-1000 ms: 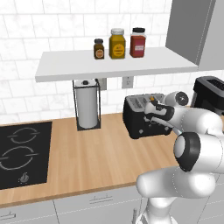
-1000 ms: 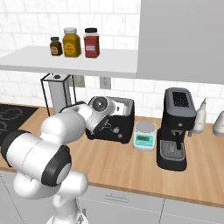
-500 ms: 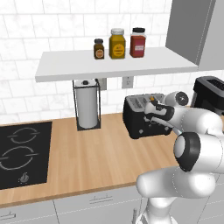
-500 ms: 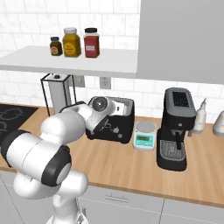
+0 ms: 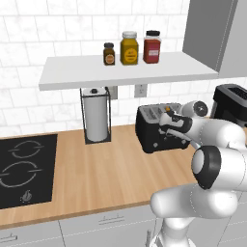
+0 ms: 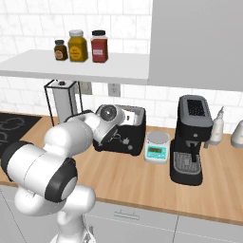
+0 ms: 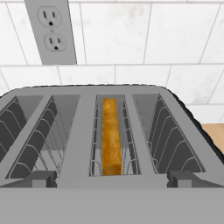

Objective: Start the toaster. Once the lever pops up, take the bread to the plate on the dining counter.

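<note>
One slice of bread (image 7: 111, 138) stands on edge in the toaster (image 5: 155, 126), sunk in the slot just right of the centre bar, its top edge about level with the slot mouth. Nothing has been lifted yet.

Gripper (image 7: 112, 178) is at the near edge of the silvery top, fingers (image 7: 41, 178) spread wide, one tip to each side of the bread's slot and pinching nothing. From the left base view the hand sits tight against the toaster's upper front corner; from the right base view the wrist blocks most of the black body.

Lever: cannot make it out from where I stand, so cannot say whether it is down or up. Bread sits low and the gripper is in front of the toaster, so my guess is either toasting is under way or the pop-up has come and the pick is next. Not certain.

Left to do, by my reckoning: confirm the lever is up, lower the fingers round the slice, close, draw it straight up clear of the wire guides, then carry it to the plate on the dining counter. That means a drive away from this wall-side worktop (image 5: 111, 178). Most of the task remains.
</note>
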Motion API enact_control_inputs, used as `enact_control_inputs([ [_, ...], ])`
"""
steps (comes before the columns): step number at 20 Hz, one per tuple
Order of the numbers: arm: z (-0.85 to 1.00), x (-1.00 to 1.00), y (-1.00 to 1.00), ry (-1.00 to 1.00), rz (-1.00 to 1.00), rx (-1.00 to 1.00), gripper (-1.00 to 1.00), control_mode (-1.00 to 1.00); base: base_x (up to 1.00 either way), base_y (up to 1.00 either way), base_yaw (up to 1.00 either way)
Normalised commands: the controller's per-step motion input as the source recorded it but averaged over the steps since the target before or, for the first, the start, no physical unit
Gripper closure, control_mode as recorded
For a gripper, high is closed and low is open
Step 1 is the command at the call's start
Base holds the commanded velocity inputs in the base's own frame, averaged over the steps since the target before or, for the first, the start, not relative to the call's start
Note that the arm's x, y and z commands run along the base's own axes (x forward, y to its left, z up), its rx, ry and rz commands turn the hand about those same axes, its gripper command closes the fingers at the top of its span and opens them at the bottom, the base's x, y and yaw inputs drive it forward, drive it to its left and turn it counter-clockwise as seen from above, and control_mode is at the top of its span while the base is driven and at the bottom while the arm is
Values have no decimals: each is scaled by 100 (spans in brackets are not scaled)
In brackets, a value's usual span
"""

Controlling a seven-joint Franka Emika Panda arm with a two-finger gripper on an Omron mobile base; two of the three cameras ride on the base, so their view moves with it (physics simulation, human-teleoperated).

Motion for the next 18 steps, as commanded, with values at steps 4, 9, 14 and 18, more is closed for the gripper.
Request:
enact_control_inputs([
  [4, 0, 0, 0, 0, 0, 0, -100, -100, 0, 0, 0],
  [9, 0, 0, 0, 0, 0, 0, -100, -100, 0, 0, 0],
  [14, 0, 0, 0, 0, 0, 0, -100, -100, 0, 0, 0],
  [18, 0, 0, 0, 0, 0, 0, -100, -100, 0, 0, 0],
])
